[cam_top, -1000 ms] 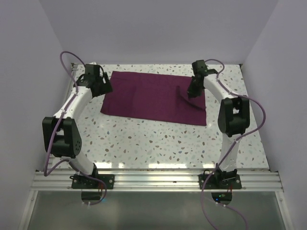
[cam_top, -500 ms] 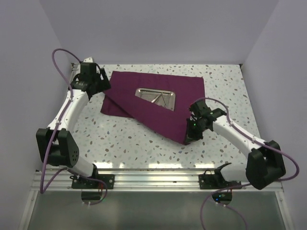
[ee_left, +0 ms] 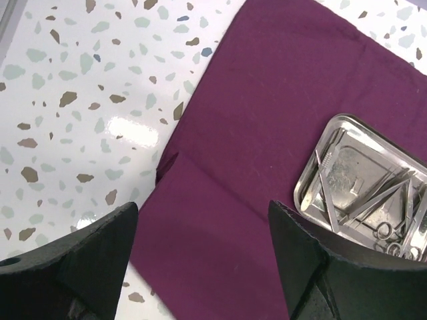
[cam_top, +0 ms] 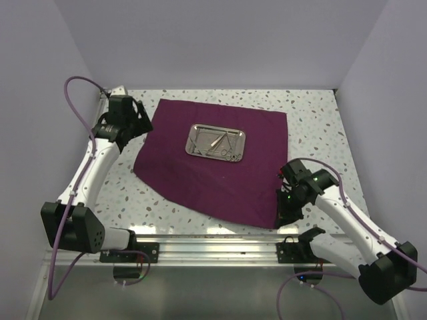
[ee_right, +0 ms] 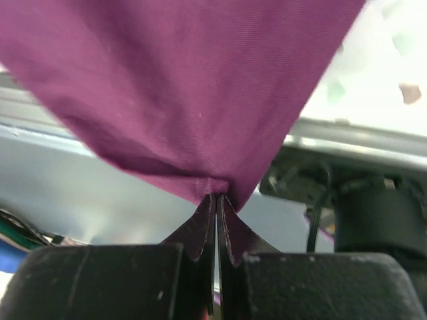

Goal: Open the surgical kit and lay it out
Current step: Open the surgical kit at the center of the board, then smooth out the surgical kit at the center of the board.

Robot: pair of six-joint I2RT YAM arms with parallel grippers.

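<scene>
The surgical kit's plum cloth (cam_top: 220, 177) lies spread over the speckled table, one corner drawn toward the near right. On it sits a shiny steel tray (cam_top: 215, 142) holding thin silver instruments (ee_left: 373, 200). My right gripper (cam_top: 285, 215) is at the near right corner of the cloth, shut on it. The right wrist view shows the cloth (ee_right: 180, 87) pinched at the tips of that gripper (ee_right: 215, 197). My left gripper (cam_top: 137, 125) hovers open over the cloth's far left edge. In the left wrist view this gripper (ee_left: 203, 220) has the cloth's edge and bare table beneath it, with the tray (ee_left: 313, 180) to the right.
An aluminium rail (cam_top: 213, 248) runs along the near table edge, just below the right gripper; it also shows in the right wrist view as a rail (ee_right: 353, 137). Pale walls close in the left, back and right. Purple cables loop off both arms.
The right gripper has dragged the cloth flap from the far right down to the near right corner, uncovering the tray and instruments. The left arm swung slightly outward, staying open.
</scene>
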